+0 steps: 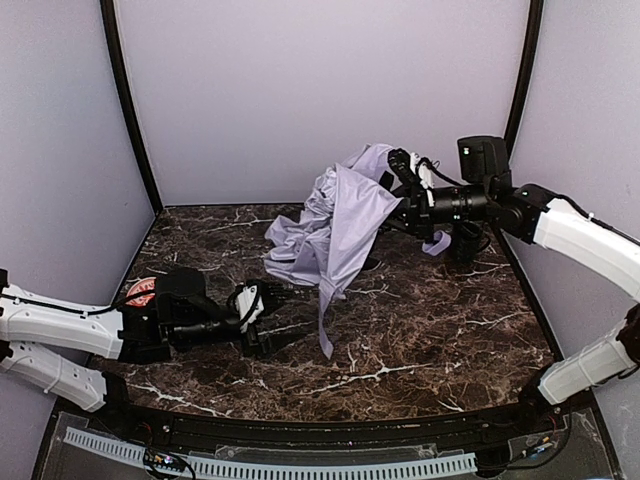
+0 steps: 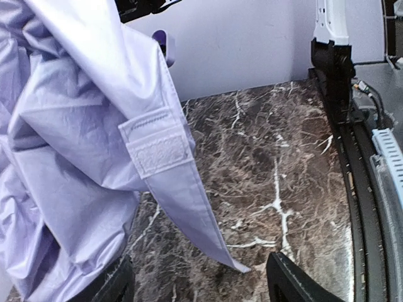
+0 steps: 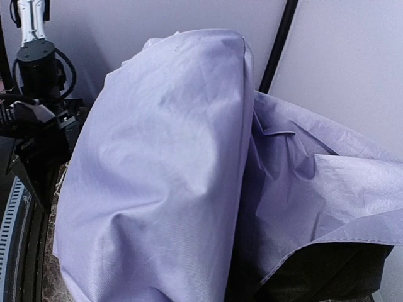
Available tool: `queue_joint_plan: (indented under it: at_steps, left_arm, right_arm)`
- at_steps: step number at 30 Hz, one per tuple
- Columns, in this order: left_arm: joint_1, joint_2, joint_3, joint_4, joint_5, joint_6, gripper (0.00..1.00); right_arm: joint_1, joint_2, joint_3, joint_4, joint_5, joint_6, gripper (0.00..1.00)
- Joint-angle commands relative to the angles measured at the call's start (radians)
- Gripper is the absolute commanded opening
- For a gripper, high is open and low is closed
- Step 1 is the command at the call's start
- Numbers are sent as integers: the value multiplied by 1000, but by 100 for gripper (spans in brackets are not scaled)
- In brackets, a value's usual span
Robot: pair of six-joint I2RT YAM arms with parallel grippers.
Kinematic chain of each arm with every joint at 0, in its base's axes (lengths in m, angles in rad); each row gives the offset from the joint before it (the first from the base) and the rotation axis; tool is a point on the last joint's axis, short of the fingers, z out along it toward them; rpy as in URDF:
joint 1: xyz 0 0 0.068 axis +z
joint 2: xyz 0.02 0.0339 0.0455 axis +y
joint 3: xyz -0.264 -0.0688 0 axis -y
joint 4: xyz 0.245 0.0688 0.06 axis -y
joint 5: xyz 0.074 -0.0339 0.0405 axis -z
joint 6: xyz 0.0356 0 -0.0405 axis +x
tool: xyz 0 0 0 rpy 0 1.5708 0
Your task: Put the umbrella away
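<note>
Nearest me, left arm (image 1: 70, 335) lies low and reaches out over the dark marbled bench (image 1: 430, 330). Left gripper (image 2: 201, 282) is spread wide, fingers (image 2: 293, 283) well apart and closed on nothing; only the pointed tip of a cloth strap (image 2: 189, 207) hangs down between them, just above the bench. The strap carries a stitched white fastening patch (image 2: 160, 151) and belongs to the umbrella (image 1: 340, 225). The umbrella is collapsed into a loose, crumpled bundle of pale lavender fabric. It sits mid-bench towards the back, its lower folds drooping near the left gripper and the long strap trailing forward. The upper end is lifted clear of the bench, hanging from the right gripper (image 1: 405, 180). That gripper comes in from the right side and is pinching the umbrella near its top. From the right wrist the fabric blankets nearly everything, black lining (image 3: 327, 270) showing at the lower edge, fingers hidden under it. Beyond, plain pale back wall (image 1: 300, 90).
</note>
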Motion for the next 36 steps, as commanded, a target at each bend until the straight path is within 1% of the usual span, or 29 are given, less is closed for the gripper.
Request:
queue_joint_plan:
  at_steps: [1, 3, 6, 8, 10, 11, 12, 13, 14, 15, 16, 18, 22, 24, 29, 32, 36]
  left_arm:
    - [54, 54, 10, 81, 263, -178, 73]
    - [69, 110, 46, 114, 339, -207, 72]
    - [79, 169, 86, 141, 324, -211, 71]
    - [93, 190, 76, 219, 316, -235, 72]
    - [95, 219, 76, 283, 360, -232, 72]
    - [95, 239, 88, 290, 376, -230, 68]
    - [95, 259, 101, 285, 384, -225, 58]
    - [95, 276, 113, 277, 386, -219, 39]
    - [95, 289, 116, 276, 380, -215, 19]
    - [95, 295, 111, 283, 371, -216, 3]
    - [96, 295, 99, 294, 364, -215, 0]
    - [96, 288, 68, 324, 352, -205, 0]
    - [112, 339, 58, 326, 240, -149, 0]
    - [137, 393, 73, 336, 184, -111, 0]
    - [203, 515, 148, 357, 134, -1, 0]
    - [244, 576, 213, 353, 147, 64, 0]
    - [291, 668, 307, 331, 188, 173, 0]
  right_arm:
    - [-5, 10, 108, 22, -157, -85, 0]
    - [-7, 18, 131, 20, -158, -85, 0]
    - [-6, 26, 160, 17, -173, -85, 0]
    - [-6, 27, 167, 24, -189, -77, 0]
    - [-5, 25, 162, 32, -199, -76, 0]
    - [-5, 22, 160, 37, -201, -76, 0]
    - [-6, 22, 158, 40, -199, -76, 0]
    - [-5, 22, 158, 41, -198, -77, 0]
    - [-6, 22, 159, 40, -197, -77, 0]
    - [-6, 22, 161, 36, -194, -77, 0]
    - [-7, 21, 166, 30, -191, -78, 0]
    - [-7, 20, 173, 18, -189, -83, 0]
    - [-9, 23, 209, -35, -203, -93, 0]
    - [-7, 16, 225, -84, -209, -111, 0]
    - [1, -27, 191, -208, -184, -190, 0]
    - [4, -62, 132, -267, -147, -222, 0]
    - [4, -116, 52, -328, -46, -237, 0]
